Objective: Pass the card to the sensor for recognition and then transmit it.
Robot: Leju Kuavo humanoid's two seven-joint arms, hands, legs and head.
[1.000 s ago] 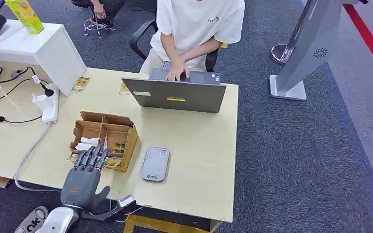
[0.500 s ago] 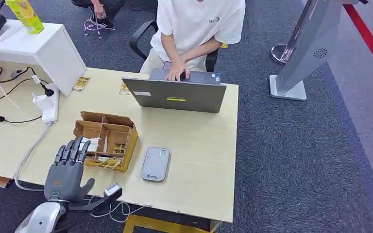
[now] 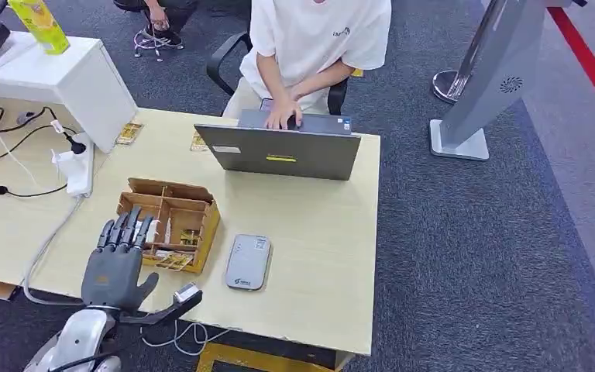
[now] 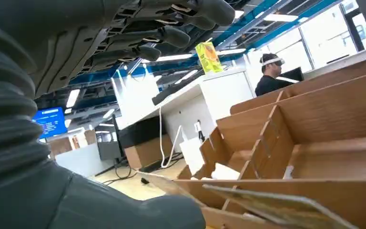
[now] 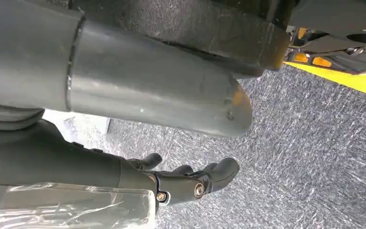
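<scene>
no legible text, shirt (image 3: 314, 35) print too small

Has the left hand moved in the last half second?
Yes. The left hand has gone forward and a little right, its fingertips now over the box's near-left compartments.

- I see a pale, smooth wood-look table (image 3: 310, 232).
- The compartment box (image 3: 172, 222) looks like raw matt brown board.
- My left hand (image 3: 116, 267) is matt grey plastic.
- The floor carpet (image 3: 472, 256) looks rough.
</scene>
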